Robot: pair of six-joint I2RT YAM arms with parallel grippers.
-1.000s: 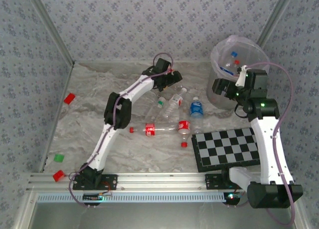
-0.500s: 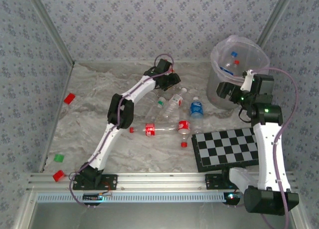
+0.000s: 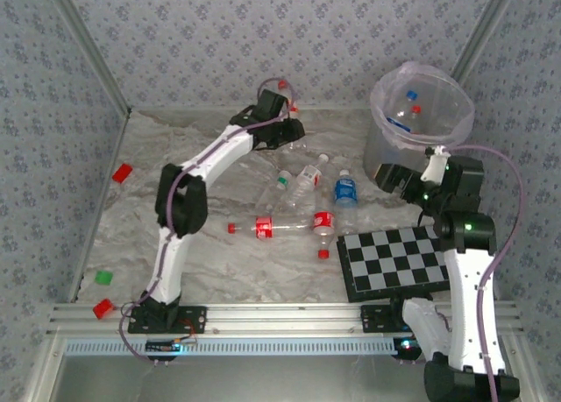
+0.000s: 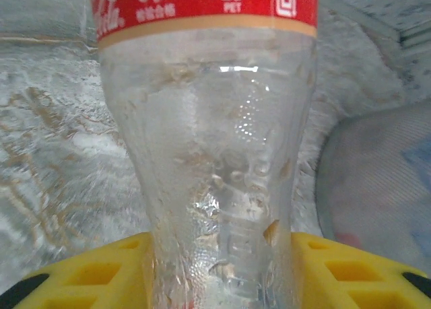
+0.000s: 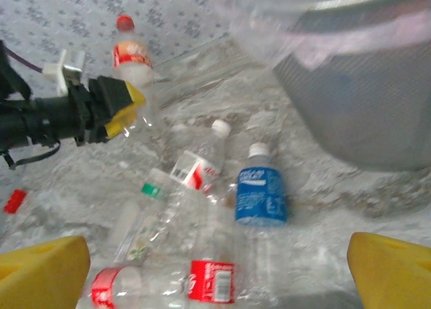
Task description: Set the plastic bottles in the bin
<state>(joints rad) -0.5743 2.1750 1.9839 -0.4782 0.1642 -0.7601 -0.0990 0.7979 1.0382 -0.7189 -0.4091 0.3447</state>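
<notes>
Since a second ago our left gripper (image 5: 129, 107) has lifted off the pale marbled table (image 3: 149, 201). Its yellow fingers (image 4: 350, 272) are clenched on a clear plastic bottle with a red label and red cap (image 5: 132, 53), now held in the air near the back wall, well left of the tall translucent grey-white bin (image 3: 372, 100). We judge the pick done and the carry to the bin next. The bottle's long axis stands near upright, cap up. Our right gripper (image 3: 391, 176) has drawn back from the bin, fingers spread and empty. The other clear bottles (image 3: 307, 201) lie on the table.
</notes>
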